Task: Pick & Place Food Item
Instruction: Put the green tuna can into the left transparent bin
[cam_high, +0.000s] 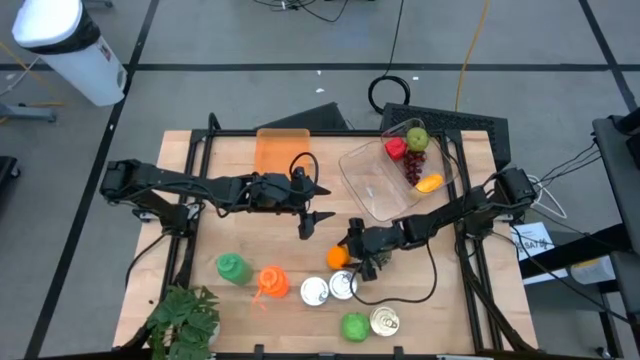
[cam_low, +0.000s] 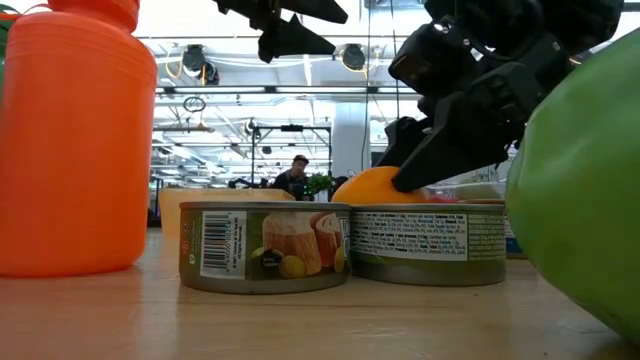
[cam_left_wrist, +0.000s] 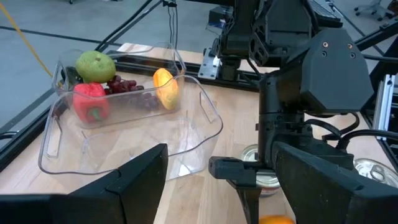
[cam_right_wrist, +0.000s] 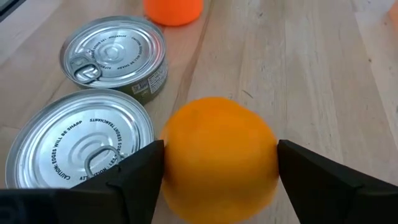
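High view: I see the right gripper (cam_high: 352, 250) down at the orange (cam_high: 337, 257), left gripper (cam_high: 312, 217) hanging mid-table.
High view: the orange lies on the wooden table (cam_high: 230, 225) just beside two tin cans (cam_high: 329, 289); a clear tray (cam_high: 385, 180) holding fruit sits well apart toward the back right. Low view: the right gripper's dark finger (cam_low: 440, 150) touches the orange (cam_low: 372, 186) behind the cans (cam_low: 345, 245). Left wrist view: left fingers (cam_left_wrist: 134, 171) stand wide apart, holding nothing, above the table near the tray (cam_left_wrist: 130, 134). Right wrist view: both fingers (cam_right_wrist: 140, 171) flank the orange (cam_right_wrist: 219, 158), set against its sides; I cannot tell whether it is gripped firmly.
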